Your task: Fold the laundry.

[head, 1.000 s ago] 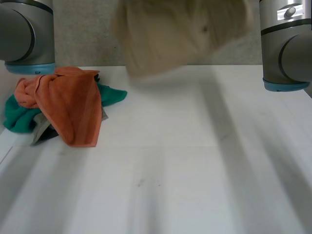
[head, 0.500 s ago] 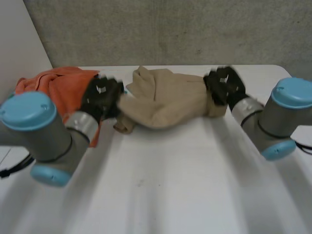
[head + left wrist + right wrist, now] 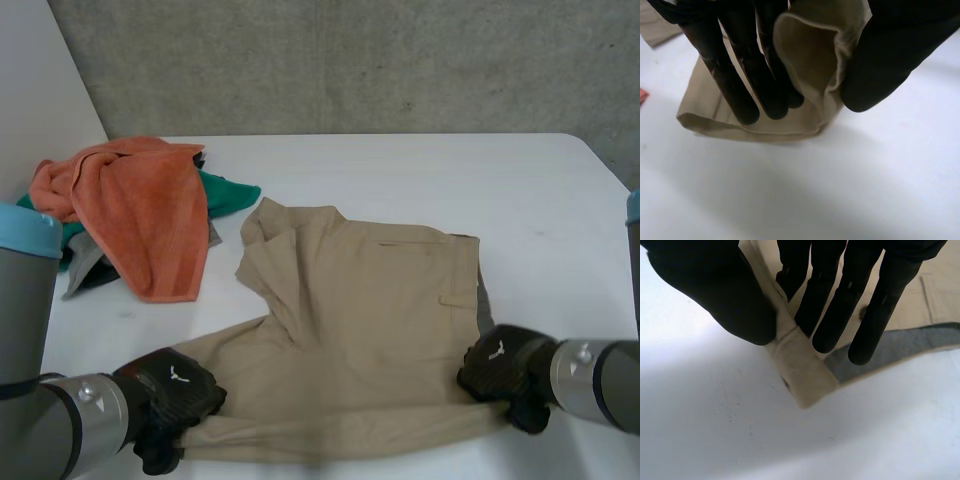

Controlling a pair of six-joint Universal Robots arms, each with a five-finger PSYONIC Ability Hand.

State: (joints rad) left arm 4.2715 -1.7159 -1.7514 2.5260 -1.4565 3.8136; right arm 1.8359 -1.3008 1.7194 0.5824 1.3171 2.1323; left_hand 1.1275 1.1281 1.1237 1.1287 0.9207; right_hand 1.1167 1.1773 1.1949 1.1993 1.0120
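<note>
A pair of beige shorts (image 3: 360,320) lies spread on the white table (image 3: 420,170). My left hand (image 3: 175,395) is at the shorts' near left corner. In the left wrist view a folded edge of the shorts (image 3: 810,50) stands pinched between the fingers (image 3: 740,75) and the thumb (image 3: 875,65). My right hand (image 3: 505,370) is at the near right corner. In the right wrist view its thumb (image 3: 735,300) and fingers (image 3: 825,315) pinch a beige band of the shorts (image 3: 805,375), with grey lining (image 3: 875,352) beside it.
A pile of laundry sits at the table's far left: an orange towel (image 3: 150,210) on top, green cloth (image 3: 230,195) and grey cloth (image 3: 85,265) under it. A pale wall (image 3: 40,90) borders the left; a concrete wall stands behind.
The shorts were up in the air a second ago, came down bunched between both hands, and now lie spread flat. Both hands have drawn back to the near side with their corners.
</note>
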